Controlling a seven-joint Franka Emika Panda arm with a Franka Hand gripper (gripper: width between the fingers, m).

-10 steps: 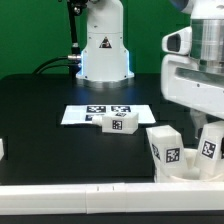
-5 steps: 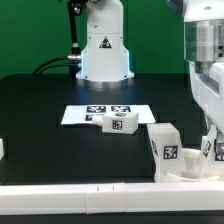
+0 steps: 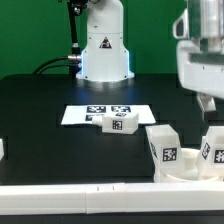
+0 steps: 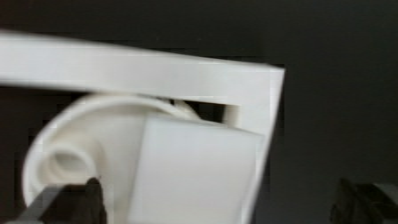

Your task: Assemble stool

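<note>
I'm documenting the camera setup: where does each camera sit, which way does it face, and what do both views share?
Exterior view: off the arm, facing the arm's base across the table; the gripper shows at the exterior view's right.
Wrist view: on the wrist, looking down between its open fingertips at a leg and the seat.
Shared: the seat and probably that leg, below the gripper.

Three tagged block legs in sight: a loose leg (image 3: 119, 122), a second leg (image 3: 165, 148) and a third leg (image 3: 212, 152) at the one round seat (image 3: 186, 172). One marker board (image 3: 80, 114), one white rail (image 3: 90, 196), one cut-off white piece (image 3: 2, 148) at the left edge.
</note>
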